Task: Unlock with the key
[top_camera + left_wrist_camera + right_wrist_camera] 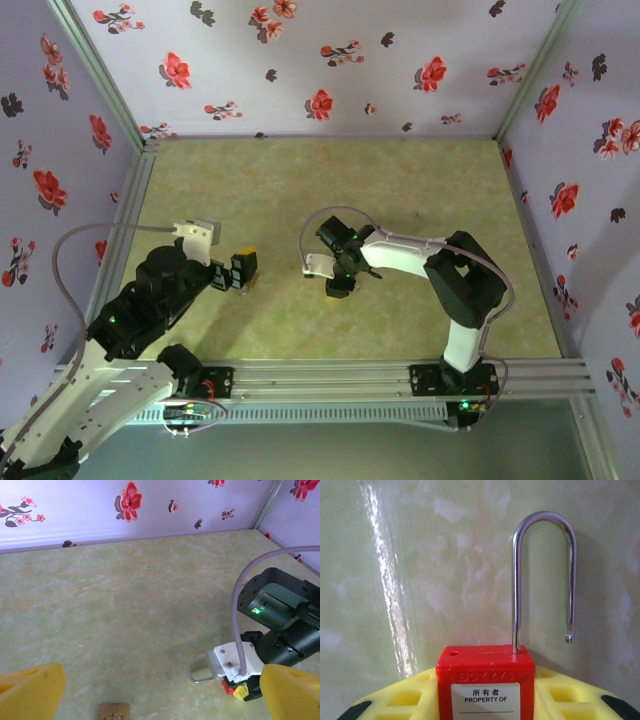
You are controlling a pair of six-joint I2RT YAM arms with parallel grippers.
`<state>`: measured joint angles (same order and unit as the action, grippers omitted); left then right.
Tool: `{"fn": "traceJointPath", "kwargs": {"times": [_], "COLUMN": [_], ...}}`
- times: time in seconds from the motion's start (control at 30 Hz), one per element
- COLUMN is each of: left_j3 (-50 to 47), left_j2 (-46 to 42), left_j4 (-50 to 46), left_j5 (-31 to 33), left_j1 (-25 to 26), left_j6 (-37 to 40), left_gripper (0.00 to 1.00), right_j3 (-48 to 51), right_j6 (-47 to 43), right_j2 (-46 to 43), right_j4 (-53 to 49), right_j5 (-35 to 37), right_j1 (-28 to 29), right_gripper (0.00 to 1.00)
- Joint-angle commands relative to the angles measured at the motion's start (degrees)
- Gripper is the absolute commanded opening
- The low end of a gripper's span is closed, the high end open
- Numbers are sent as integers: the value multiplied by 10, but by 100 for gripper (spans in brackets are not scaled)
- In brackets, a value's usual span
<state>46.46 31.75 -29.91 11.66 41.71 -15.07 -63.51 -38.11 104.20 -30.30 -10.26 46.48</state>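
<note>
Steel shackle (516, 590) open, red padlock (485, 672) seemingly gripped

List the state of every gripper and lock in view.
red padlock: shackle out of the body, open
right gripper: closed on the red padlock's body
left gripper: open, empty
brass padlock: lying on the table, lock state hidden

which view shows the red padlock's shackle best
Right wrist: the red padlock sits close up, its shackle whole, one end free. Left wrist shows it as a small distant loop; top external, too small to tell.
</note>
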Motion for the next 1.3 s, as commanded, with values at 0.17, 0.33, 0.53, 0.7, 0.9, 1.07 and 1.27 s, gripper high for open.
{"fn": "traceJointPath", "kwargs": {"times": [0.17, 0.33, 0.53, 0.7, 0.9, 1.07, 1.27], "left_j3": [2, 9, 22, 30, 30, 24, 22], "left_j2": [-11, -8, 2, 6, 1, 1, 1], "left_j4": [-23, -20, -18, -23, -33, -25, -21], "left_j5": [15, 15, 15, 15, 15, 15, 15], "left_j1": [-4, -4, -4, -4, -4, -4, -4], "left_j6": [21, 27, 26, 23, 16, 5, -2], "left_gripper": [100, 100, 100, 100, 100, 100, 100], "right_j3": [-44, -126, -159, -145, -139, -142, -135], "right_j6": [194, 410, 708, 827, 850, 863, 864], "right_j2": [32, 98, 146, 147, 127, 112, 42], "right_j4": [-32, -107, -121, -85, -84, -83, -69], "right_j5": [57, 135, 144, 150, 179, 174, 156], "right_j1": [14, 9, 2, 5, 11, 14, 15], "right_gripper": [23, 16, 10, 12, 22, 49, 66]}}
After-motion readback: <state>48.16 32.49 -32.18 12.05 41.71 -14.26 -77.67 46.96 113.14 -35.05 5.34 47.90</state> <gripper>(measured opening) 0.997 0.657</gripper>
